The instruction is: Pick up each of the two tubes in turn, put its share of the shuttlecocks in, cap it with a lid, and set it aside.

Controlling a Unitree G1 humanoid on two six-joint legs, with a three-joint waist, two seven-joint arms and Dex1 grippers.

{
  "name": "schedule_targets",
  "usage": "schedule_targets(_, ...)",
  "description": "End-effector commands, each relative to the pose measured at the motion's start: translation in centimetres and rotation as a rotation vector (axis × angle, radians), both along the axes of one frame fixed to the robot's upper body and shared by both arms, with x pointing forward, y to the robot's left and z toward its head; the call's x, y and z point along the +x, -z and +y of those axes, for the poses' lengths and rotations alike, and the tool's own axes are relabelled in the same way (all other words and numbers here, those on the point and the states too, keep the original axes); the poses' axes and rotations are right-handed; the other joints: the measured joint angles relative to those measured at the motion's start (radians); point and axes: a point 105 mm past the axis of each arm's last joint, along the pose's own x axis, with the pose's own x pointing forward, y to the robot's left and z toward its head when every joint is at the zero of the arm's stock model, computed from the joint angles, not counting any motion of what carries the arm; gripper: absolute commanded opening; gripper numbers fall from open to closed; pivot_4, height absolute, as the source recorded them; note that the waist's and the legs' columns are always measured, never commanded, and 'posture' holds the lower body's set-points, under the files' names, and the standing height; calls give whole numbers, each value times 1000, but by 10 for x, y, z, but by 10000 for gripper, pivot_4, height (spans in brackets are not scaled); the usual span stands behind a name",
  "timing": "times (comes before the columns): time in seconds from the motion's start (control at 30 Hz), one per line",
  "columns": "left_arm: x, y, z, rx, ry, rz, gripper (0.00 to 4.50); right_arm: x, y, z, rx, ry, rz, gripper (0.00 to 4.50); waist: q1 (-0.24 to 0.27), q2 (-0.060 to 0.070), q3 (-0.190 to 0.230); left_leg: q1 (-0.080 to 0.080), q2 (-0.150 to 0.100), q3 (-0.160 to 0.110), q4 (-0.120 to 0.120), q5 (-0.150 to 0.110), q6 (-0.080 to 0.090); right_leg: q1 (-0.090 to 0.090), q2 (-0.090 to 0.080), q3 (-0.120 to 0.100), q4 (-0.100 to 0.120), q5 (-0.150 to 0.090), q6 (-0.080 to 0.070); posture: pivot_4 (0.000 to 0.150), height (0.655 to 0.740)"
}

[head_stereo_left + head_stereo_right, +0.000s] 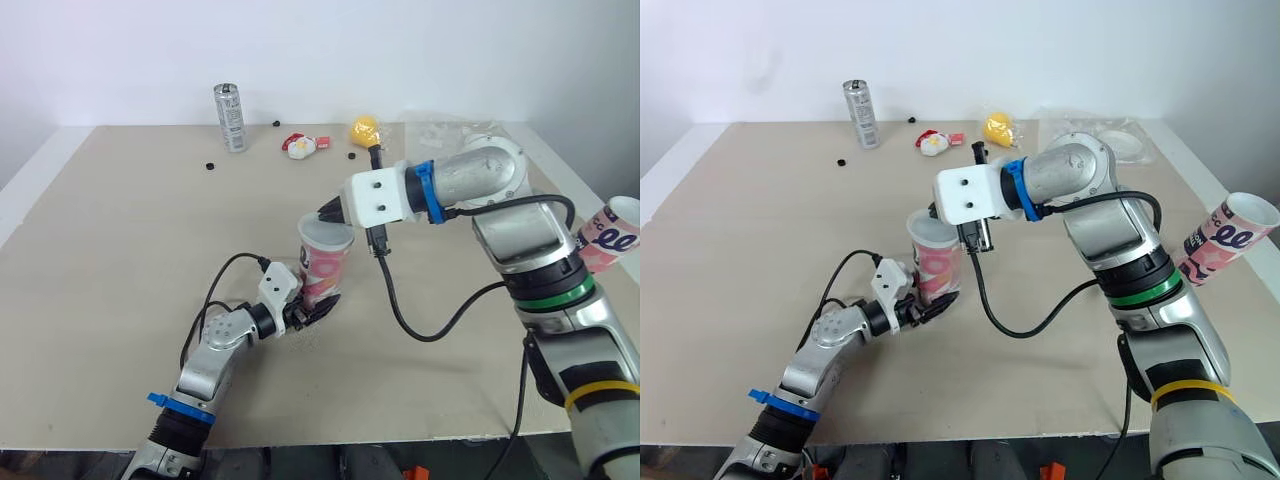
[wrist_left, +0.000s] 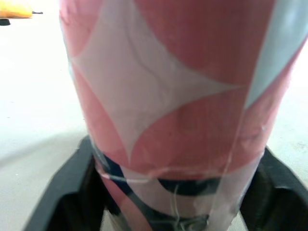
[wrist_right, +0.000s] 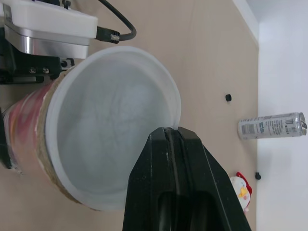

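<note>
The pink-and-white tube [image 1: 322,270] stands upright on the desk [image 1: 120,250], a little nearer the front edge than the middle. The left end effector [image 1: 316,310] is clamped around its base, with a black finger [image 2: 60,192] on either side. A frosted lid [image 1: 326,233] sits on the tube's mouth. Pale shapes show faintly through it, but I cannot tell whether they are shuttlecocks. The right end effector [image 3: 169,132] reaches in from the right with its fingers pressed together and nothing between them, the tips resting at the lid's rim. That looks like pressing the lid home rather than carrying anything. No loose shuttlecocks lie on the desk, so filling appears finished and this tube is at the capping step, with setting it aside left to do. A second tube [image 1: 1225,238] lies tilted at the right edge, well apart, which suggests it has already been dealt with, though I cannot tell whether its pale end is capped. Along the far edge are a drink can [image 1: 230,117], a small red-and-white toy [image 1: 299,146], a yellow object [image 1: 365,129] and clear plastic packaging [image 1: 1110,135].
</note>
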Motion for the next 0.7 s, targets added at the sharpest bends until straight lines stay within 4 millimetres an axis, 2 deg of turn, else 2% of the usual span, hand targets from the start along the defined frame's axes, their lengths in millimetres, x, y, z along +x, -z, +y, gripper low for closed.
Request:
schedule_targets(0.03, -5, 25, -5, 40, 11, 101, 26765, -10, -12, 7, 8, -50, -35, 0, 0, 0, 0, 0, 0, 0, 0, 0, 0, 0, 0, 0, 0, 0, 0, 1500, 7400)
schedule_targets(0.7, -5, 25, -7, 41, 23, 101, 26765, -7, -11, 2, -79, -59, -124, 0, 2, 0, 0, 0, -1, 0, -3, 0, 0, 0, -1, 0, -1, -1, 0, 1500, 7400)
